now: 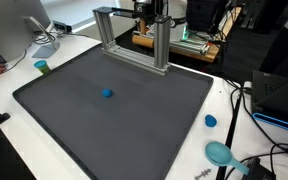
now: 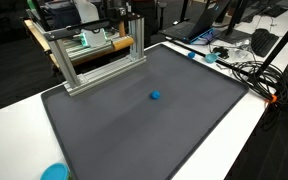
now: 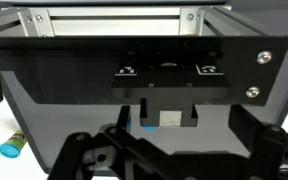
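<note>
My gripper (image 3: 174,160) is open, and nothing lies between its dark fingers (image 3: 89,155) at the bottom of the wrist view. It hangs behind an aluminium frame (image 1: 134,40) (image 2: 94,55) whose black panel (image 3: 144,65) fills the wrist view in front of me. Under the panel I see a small blue object (image 3: 147,127) on the dark grey mat (image 1: 114,120). In both exterior views that blue object (image 1: 107,94) (image 2: 155,97) lies alone near the mat's middle, well apart from the frame. The gripper itself is hardly visible in the exterior views.
A small green tub with a blue lid (image 1: 42,67) (image 3: 11,147) stands on the white table beside the mat. A blue cap (image 1: 211,121) and a teal scoop (image 1: 220,152) lie off another edge, near cables (image 1: 254,120). A monitor (image 1: 19,30) stands at one corner.
</note>
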`<state>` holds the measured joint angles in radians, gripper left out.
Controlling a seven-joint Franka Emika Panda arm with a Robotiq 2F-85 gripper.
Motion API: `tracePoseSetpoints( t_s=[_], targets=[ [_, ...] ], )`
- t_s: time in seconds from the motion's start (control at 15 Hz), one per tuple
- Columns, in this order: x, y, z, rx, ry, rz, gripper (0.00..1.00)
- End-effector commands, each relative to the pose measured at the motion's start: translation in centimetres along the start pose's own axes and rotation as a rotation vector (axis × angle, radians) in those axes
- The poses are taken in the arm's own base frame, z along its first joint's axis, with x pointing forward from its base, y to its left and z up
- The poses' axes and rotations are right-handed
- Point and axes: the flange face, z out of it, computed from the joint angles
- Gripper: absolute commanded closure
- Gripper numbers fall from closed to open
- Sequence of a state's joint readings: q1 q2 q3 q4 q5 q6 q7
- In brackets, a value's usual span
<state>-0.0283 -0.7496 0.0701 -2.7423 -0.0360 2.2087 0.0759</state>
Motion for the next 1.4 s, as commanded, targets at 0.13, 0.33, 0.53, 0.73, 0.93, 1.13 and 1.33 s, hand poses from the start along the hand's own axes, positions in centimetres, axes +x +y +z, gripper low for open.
tracePoseSetpoints(
  t_s=[0.13, 0.33, 0.53, 0.73, 0.93, 1.13, 1.33],
  targets=[
    [0.1, 0.8, 1.0, -0.001, -0.038, 0.015, 0.11],
    [0.2, 0.7, 1.9, 0.019, -0.057, 0.002, 0.26],
    [0.1, 0.8, 2.2, 0.014, -0.077, 0.009, 0.23],
    [-0.2, 1.0, 1.7, 0.020, -0.073, 0.005, 0.29],
    [-0.3, 1.1, 1.7, 0.029, -0.082, -0.005, 0.55],
    [-0.4, 1.1, 1.7, 0.029, -0.090, -0.015, 0.66],
    [-0.2, 0.8, 1.4, 0.019, -0.082, -0.027, 0.66]
  ],
)
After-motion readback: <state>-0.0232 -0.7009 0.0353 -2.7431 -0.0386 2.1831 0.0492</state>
